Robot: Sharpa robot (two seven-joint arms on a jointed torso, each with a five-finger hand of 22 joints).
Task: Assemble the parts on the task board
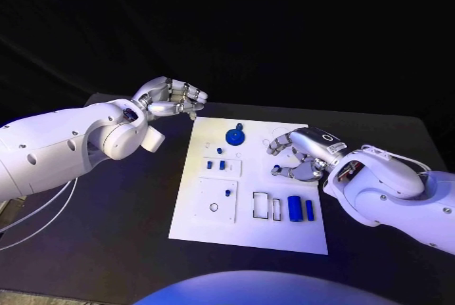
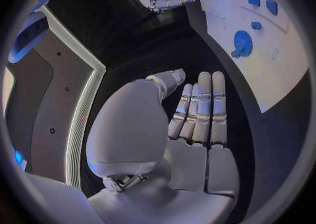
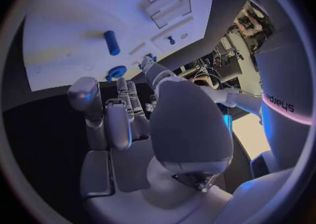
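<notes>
The white task board (image 1: 248,236) lies mid-frame on the black desk (image 1: 104,246), carrying a blue round part (image 1: 234,135) and blue cylinders (image 1: 295,208). The left hand (image 1: 175,98), upper left, and the right hand (image 1: 298,157), over the board's right edge, are both empty with fingers apart.

A black bench (image 1: 114,252) with a matte top carries everything in the head view. Its far edge runs straight across, and beyond that edge there is only darkness. Off the bench's near left corner, thin pale cables (image 1: 38,216) curve down across the dark top toward a strip of lighter floor (image 1: 38,297) just past the bench's front edge.
</notes>
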